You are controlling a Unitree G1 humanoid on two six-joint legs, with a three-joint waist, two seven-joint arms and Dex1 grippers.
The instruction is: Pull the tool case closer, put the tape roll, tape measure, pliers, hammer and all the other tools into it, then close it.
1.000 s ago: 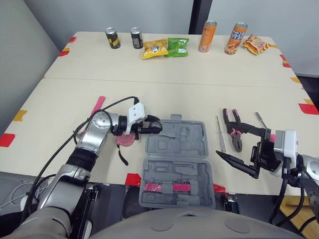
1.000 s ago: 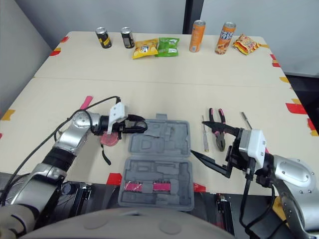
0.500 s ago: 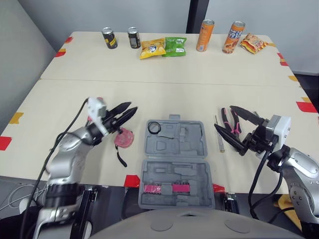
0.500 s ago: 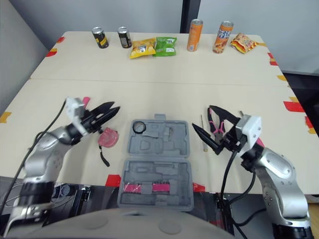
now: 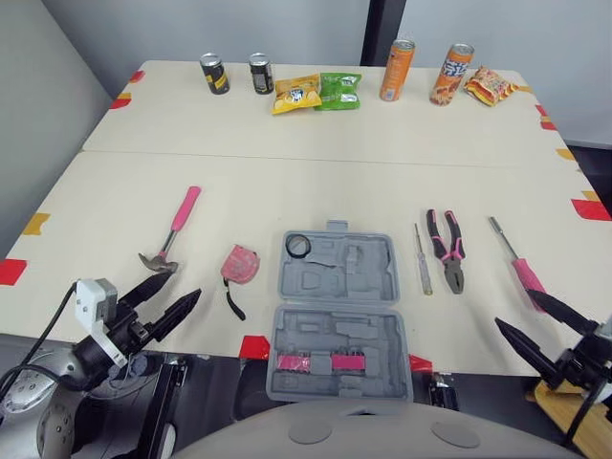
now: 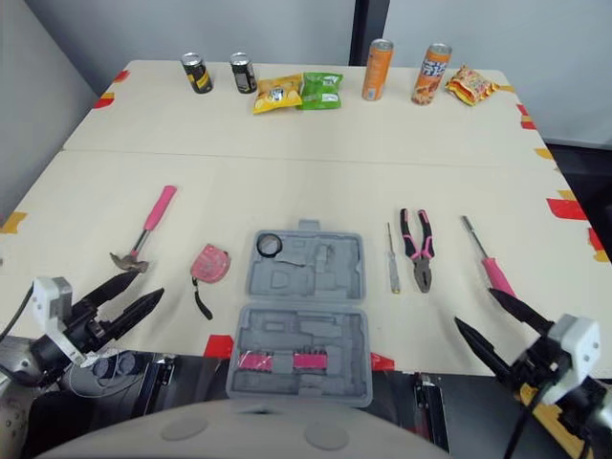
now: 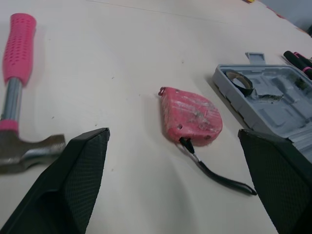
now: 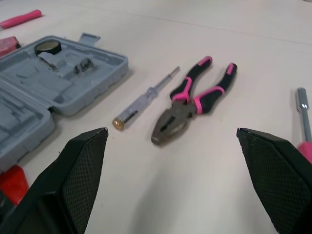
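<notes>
Left wrist view sets the tape measure (image 7: 191,119), lying just left of the open tool case (image 5: 335,325), straight ahead of the nearer left gripper (image 5: 180,285), whose fingers stand wide apart and empty.

Far side of table (image 5: 287,163): 2 dark cans (image 5: 215,73), yellow snack bag (image 5: 296,94) just beside green snack bag (image 5: 339,90), 2 tall orange cans (image 5: 397,70), orange snack bag (image 5: 491,85) far rt

Grey tool case (image 5: 384,279), pink-handled hammer (image 5: 176,227), pink tape measure (image 5: 239,265), pink-and-black pliers (image 5: 448,251), black tape roll (image 5: 298,245).
</notes>
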